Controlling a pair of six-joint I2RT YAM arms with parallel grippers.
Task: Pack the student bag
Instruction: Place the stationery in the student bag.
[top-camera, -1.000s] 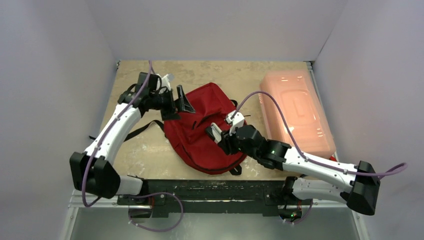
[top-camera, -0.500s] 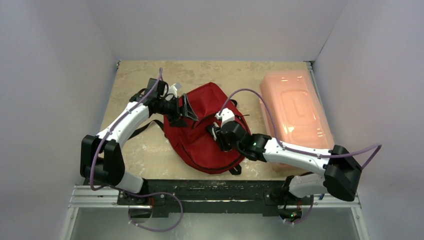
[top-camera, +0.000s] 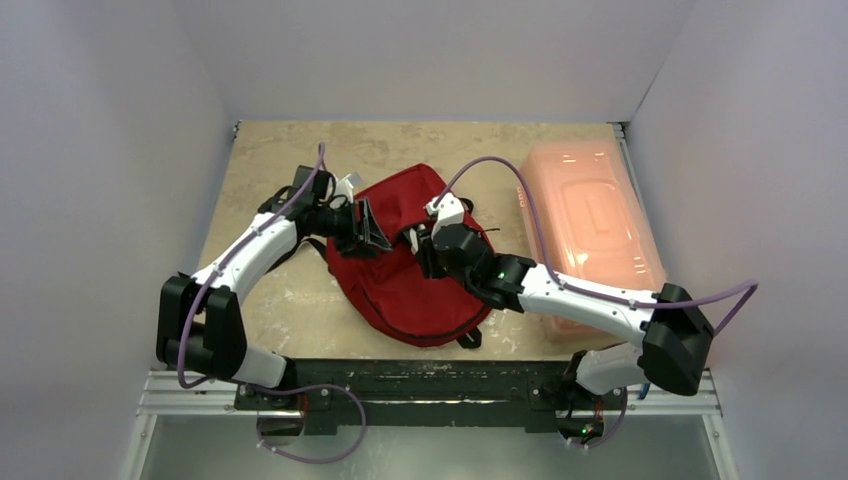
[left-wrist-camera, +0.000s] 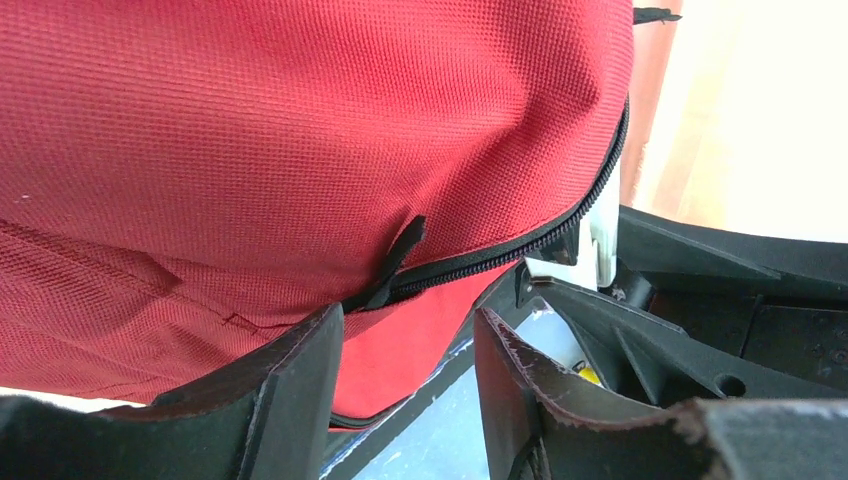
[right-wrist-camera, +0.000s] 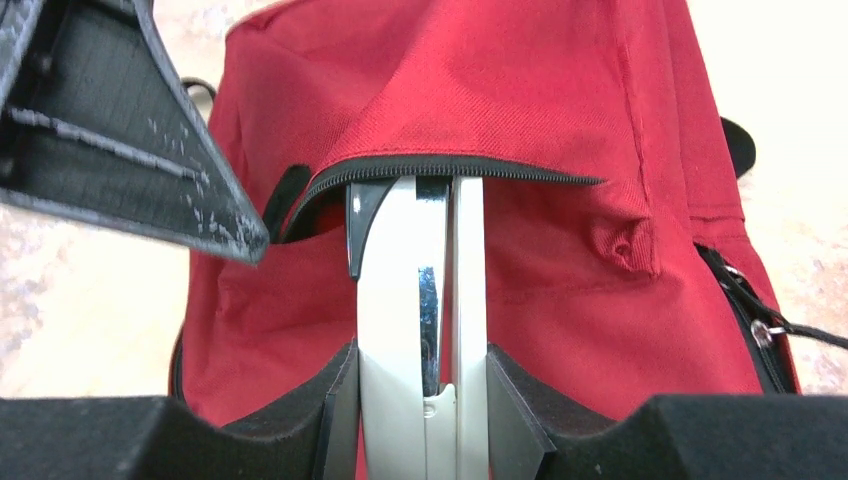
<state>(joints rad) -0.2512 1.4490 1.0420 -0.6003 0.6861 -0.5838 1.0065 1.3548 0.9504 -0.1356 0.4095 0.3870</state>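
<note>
Seen from above, my left pincer (top-camera: 372, 228) reaches in at the upper left edge of the student bag (top-camera: 400, 295), a dark red fabric backpack with black zippers, which lies in the middle of the speckled beige table (top-camera: 270, 160). In the left wrist view its two dark fingers (left-wrist-camera: 300, 370) stand partly spread. Red fabric bulges between them and the black zipper pull tab (left-wrist-camera: 395, 262) sits just past the tips, so I judge nothing is pinched there yet. Moving right, my right pincer (top-camera: 420, 245) is pressed onto a flat white glossy object (right-wrist-camera: 400, 290), seen edge-on. Its far end is tucked under the black zipper lip of the bag's open mouth (right-wrist-camera: 450, 168). Furthest right, a pale pink translucent plastic box (top-camera: 595, 225) with its lid on sits near the bag; I cannot tell what it holds. My reading is that packing is under way, with one item part-way in. It must yet be pushed home and let go, and the zipper then drawn closed. Against a second ago, my right arm has carried the white object up from over the bag's lower front to the mouth. My left pincer has slid in toward the bag and narrowed from a wide spread, while the bag and box lie where they were
</note>
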